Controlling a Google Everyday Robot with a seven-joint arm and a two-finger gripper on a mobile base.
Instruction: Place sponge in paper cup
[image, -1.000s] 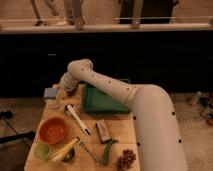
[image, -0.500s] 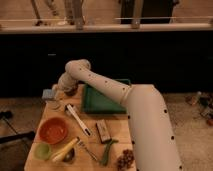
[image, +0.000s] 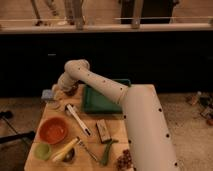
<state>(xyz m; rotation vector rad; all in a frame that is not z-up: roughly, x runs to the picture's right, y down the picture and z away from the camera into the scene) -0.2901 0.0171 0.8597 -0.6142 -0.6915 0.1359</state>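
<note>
Sponge (image: 47, 94) over table's (image: 115, 131) far-left corner, end effector (image: 69, 91) holding it, fingers together, one orange bowl (image: 52, 130), one green tray (image: 102, 100).

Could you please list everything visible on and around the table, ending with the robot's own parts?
sponge: one, blue-grey, held over far-left table corner.
green tray: one, green, far middle of table.
orange bowl: one, orange, left side.
green cup: one, light green, near-left corner.
white-handled utensil: one, white, centre.
brush block: one, dark and tan, near centre.
banana: one, yellow, near edge.
table: one, wooden.
arm: one, white, reaching across the tray.
gripper: one, shut, over the far-left table area holding the sponge.
</note>
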